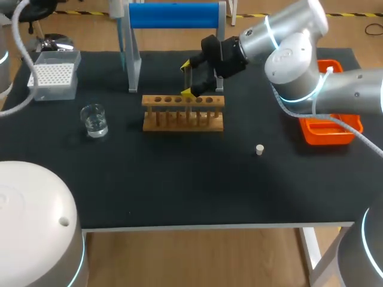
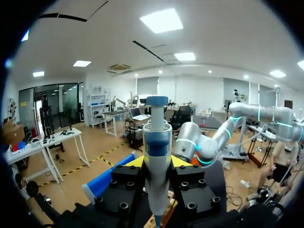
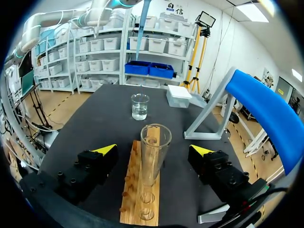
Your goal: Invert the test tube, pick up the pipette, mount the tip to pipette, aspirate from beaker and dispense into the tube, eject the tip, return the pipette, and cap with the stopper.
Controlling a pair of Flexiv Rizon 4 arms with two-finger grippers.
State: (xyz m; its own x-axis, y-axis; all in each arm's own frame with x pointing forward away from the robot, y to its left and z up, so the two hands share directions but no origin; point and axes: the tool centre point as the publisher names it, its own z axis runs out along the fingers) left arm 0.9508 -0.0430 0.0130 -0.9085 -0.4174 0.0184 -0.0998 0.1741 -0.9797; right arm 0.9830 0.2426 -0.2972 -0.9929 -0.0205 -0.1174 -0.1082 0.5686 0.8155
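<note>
Head view: black table (image 1: 179, 191), wooden rack (image 1: 182, 113) at its centre, tip box (image 1: 54, 75) at the rack's 10 o'clock. Left gripper (image 2: 157, 161) pinches the pipette (image 2: 156, 137) upright between its fingers. Beaker (image 1: 94, 121) sits at the rack's 9 o'clock. Right gripper (image 3: 152, 151) — fingers spread — flanks the test tube (image 3: 154, 142), which stands mouth-up in the rack, clear of both fingers; the stopper (image 1: 260, 149) lies at the rack's 4 o'clock.

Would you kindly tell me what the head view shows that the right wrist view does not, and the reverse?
Only the head view shows the white stopper and the orange tray. Only the right wrist view clearly shows the glass tube standing mouth-up in the wooden rack, untouched inside the open right gripper. Both show the rack, the beaker, the tip box, the blue stand and that gripper.
</note>
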